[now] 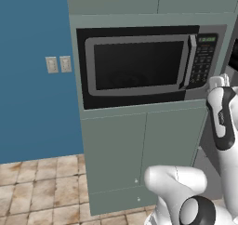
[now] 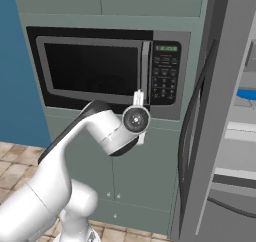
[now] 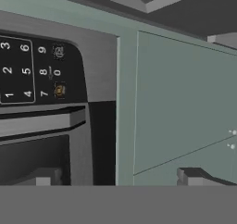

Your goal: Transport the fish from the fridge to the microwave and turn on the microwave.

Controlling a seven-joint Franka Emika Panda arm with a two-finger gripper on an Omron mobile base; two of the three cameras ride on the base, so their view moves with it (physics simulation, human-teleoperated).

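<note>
Microwave (image 1: 139,66) door shut, fridge (image 2: 220,116) door open, empty spread-fingered gripper (image 3: 120,177) close to keypad (image 3: 28,70); fish unseen, so likely only start press left.

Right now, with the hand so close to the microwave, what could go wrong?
1. The microwave door looks shut, and I cannot see the fish in the gripper, whose fingertips stand apart; starting it now might run it empty.
2. The gripper points near the lower corner of the keypad, rolled sideways, so a press could hit the wrong key or the frame.
3. The fridge door stands open close beside the arm; a wide swing might strike it.
</note>
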